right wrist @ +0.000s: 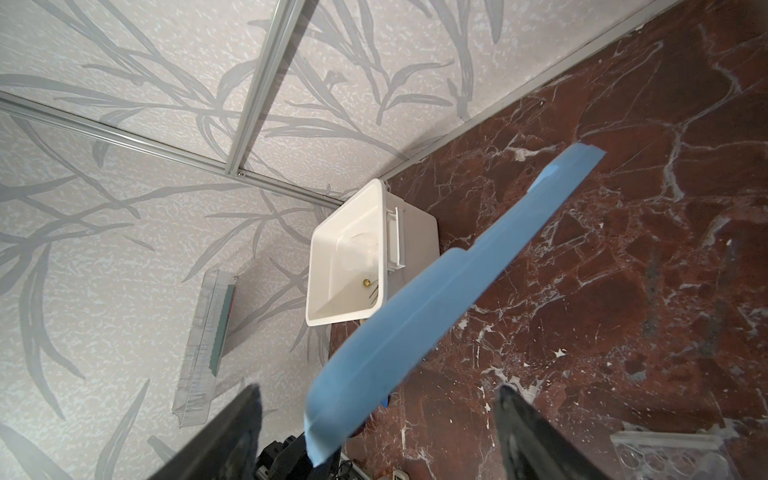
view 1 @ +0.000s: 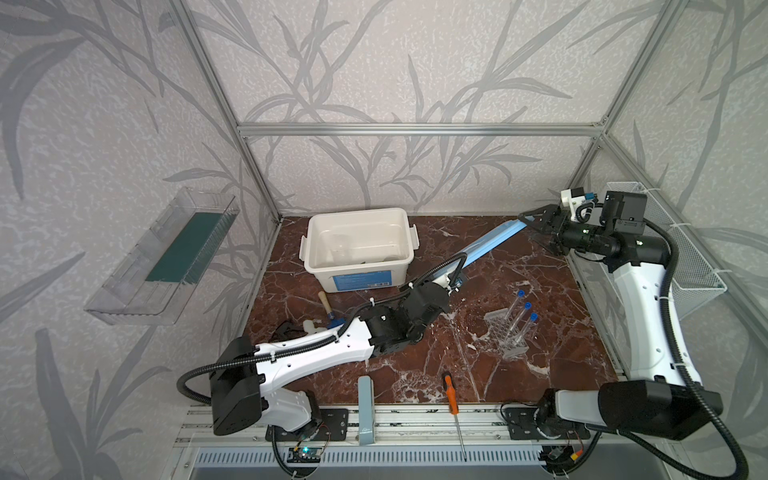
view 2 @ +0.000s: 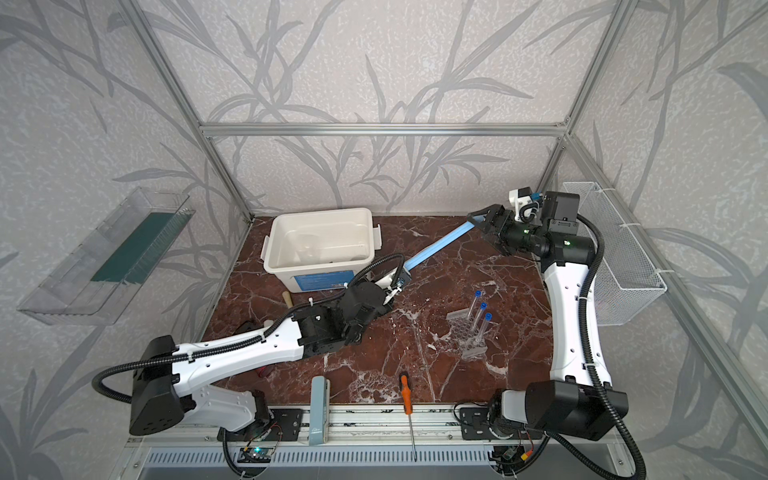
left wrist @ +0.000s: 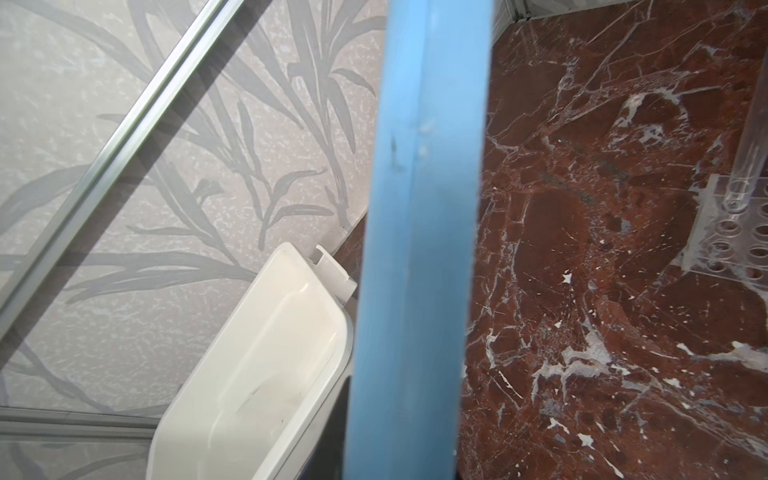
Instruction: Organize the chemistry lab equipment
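1. Tubes [view 1: 524, 322]: three, clear, blue-capped, standing in clear rack [view 1: 498, 330] on table [view 1: 415, 365], right of centre.
2. Long axes near upright, caps up, leaning toward the back wall.
3. My left tool [view 1: 455, 276] grips blue lid [view 1: 486, 246]. My right tool [view 1: 527, 227] gapes around its far end.
4. Left wrist view shows one tube's foot in the rack holes. Both top views show the caps.

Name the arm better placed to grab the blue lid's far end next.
Right. The right gripper, open, straddles the lid's far end; the left arm is busy holding the near end.
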Robot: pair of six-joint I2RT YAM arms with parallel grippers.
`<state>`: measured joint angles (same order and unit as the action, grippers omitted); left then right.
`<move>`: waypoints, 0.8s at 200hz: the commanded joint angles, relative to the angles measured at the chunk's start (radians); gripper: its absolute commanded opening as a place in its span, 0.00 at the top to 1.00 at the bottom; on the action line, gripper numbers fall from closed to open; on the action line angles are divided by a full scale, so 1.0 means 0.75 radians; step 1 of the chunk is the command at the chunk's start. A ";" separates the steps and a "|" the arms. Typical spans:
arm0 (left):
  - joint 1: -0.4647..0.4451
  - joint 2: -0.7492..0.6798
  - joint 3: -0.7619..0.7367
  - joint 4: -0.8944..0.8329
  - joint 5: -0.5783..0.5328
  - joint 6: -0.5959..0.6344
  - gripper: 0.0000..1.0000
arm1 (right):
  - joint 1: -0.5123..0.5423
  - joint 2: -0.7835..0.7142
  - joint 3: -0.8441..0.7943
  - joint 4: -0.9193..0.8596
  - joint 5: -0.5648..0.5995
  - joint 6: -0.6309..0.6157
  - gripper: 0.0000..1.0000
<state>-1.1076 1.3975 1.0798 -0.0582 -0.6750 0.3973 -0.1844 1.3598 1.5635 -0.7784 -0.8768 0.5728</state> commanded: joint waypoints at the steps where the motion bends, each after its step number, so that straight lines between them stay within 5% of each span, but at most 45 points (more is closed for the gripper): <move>1: -0.063 -0.011 -0.044 0.211 -0.181 0.150 1.00 | 0.003 0.018 -0.020 -0.019 -0.043 -0.040 0.21; 50: -0.167 0.005 -0.206 0.452 -0.370 0.265 1.00 | 0.034 0.032 -0.118 -0.035 -0.029 -0.083 0.40; 81: -0.176 -0.028 -0.225 0.439 -0.348 0.230 0.99 | 0.064 0.026 -0.180 -0.017 -0.023 -0.085 0.56; 132: -0.210 -0.051 -0.273 0.362 -0.278 0.132 0.65 | 0.096 0.017 -0.224 0.077 -0.010 -0.025 0.77; 160: -0.221 -0.097 -0.298 0.280 -0.160 0.030 0.48 | 0.099 0.004 -0.246 0.135 -0.020 0.017 0.80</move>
<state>-1.2701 1.3903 0.8631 0.1539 -0.8516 0.5087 -0.1188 1.3865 1.3930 -0.7559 -0.9047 0.6247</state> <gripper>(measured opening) 0.484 0.211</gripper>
